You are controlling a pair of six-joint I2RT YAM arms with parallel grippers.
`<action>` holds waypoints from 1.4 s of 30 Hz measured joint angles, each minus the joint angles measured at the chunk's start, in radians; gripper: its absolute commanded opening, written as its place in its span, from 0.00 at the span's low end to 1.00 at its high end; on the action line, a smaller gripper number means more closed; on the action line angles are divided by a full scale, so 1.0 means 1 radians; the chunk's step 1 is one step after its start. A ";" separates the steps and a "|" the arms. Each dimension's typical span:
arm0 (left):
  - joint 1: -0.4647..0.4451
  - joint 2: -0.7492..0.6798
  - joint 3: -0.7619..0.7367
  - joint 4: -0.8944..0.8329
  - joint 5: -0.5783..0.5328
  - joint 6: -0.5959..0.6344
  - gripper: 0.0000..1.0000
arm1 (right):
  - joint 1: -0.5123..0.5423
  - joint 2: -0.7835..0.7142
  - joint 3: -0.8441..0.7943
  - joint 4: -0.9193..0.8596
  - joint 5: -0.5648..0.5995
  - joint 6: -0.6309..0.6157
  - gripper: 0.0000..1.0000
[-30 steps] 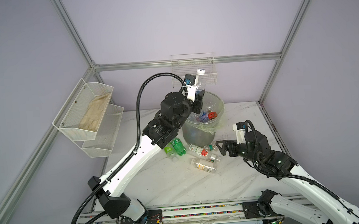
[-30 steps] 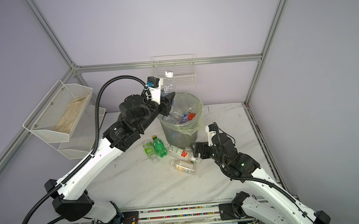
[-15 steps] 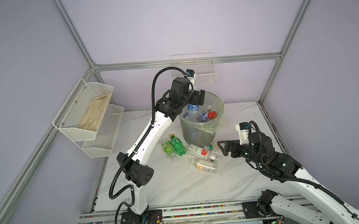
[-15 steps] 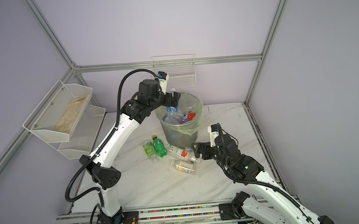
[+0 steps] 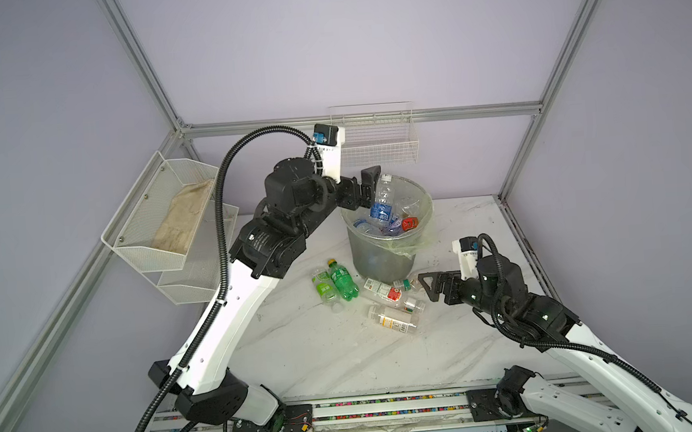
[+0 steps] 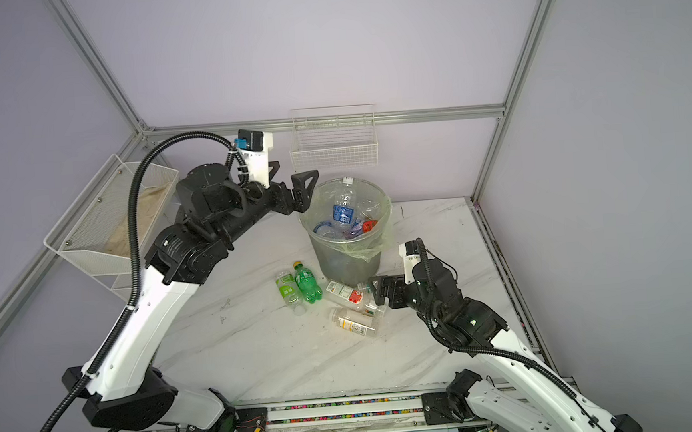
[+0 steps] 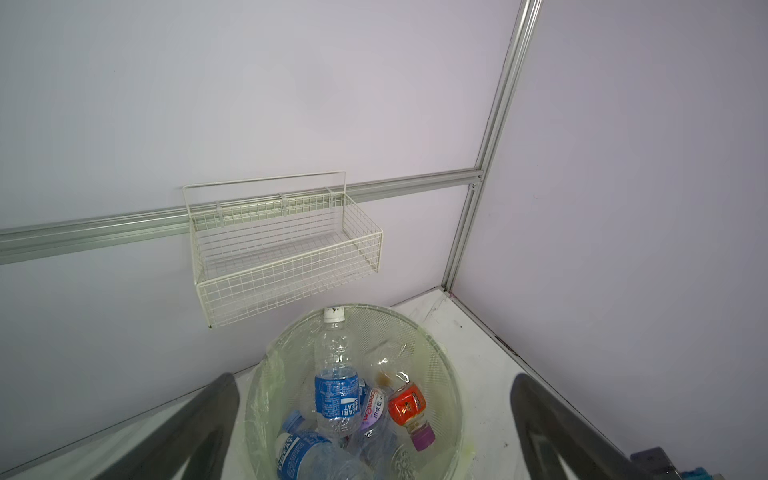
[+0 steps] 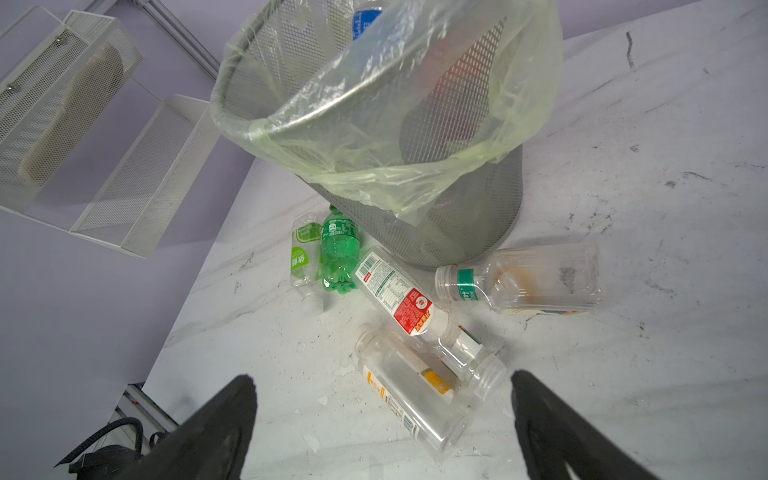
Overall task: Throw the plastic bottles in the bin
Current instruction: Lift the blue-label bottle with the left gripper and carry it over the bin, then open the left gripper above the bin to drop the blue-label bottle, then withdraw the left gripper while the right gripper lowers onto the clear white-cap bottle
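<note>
Marble tabletop (image 5: 324,352) under lilac walls (image 5: 365,36): the left gripper (image 5: 368,188) hangs spread wide and empty at the rim of the bin (image 5: 376,260), inside which a blue-label bottle (image 5: 380,210) leans on a heap of others. The right gripper (image 5: 429,289), likewise spread and empty, sits low beside the red-label bottle (image 5: 383,291), with the orange-label bottle (image 5: 393,322), green bottle (image 5: 342,282) and green-label bottle (image 5: 323,286) lying near the bin's foot.
</note>
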 measured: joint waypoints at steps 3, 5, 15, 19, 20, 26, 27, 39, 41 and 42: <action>-0.005 -0.079 -0.137 0.030 -0.010 -0.004 1.00 | 0.000 0.002 -0.018 0.002 -0.013 -0.015 0.97; -0.006 -0.125 -0.224 0.043 -0.016 -0.009 1.00 | 0.000 0.003 -0.029 0.003 -0.018 -0.023 0.97; -0.006 -0.355 -0.544 0.084 -0.048 -0.034 1.00 | 0.000 0.037 -0.083 0.047 -0.065 -0.055 0.95; -0.006 -0.438 -0.649 0.093 -0.063 -0.060 1.00 | 0.000 0.053 -0.116 0.077 -0.083 -0.061 0.93; -0.006 -0.454 -0.671 0.095 -0.066 -0.064 1.00 | 0.001 0.057 -0.124 0.084 -0.088 -0.062 0.92; -0.006 -0.549 -0.821 0.095 -0.090 -0.113 1.00 | 0.017 0.108 -0.165 0.124 -0.103 -0.062 0.91; -0.006 -0.565 -0.846 0.094 -0.092 -0.122 1.00 | 0.023 0.118 -0.172 0.131 -0.102 -0.062 0.90; -0.006 -0.750 -1.034 0.033 -0.133 -0.224 1.00 | 0.233 0.343 -0.183 0.192 0.000 -0.062 0.89; -0.006 -0.767 -1.044 0.022 -0.136 -0.236 1.00 | 0.255 0.390 -0.178 0.193 0.020 -0.064 0.89; -0.006 -0.776 -1.051 0.017 -0.139 -0.243 1.00 | 0.261 0.411 -0.173 0.194 0.032 -0.066 0.89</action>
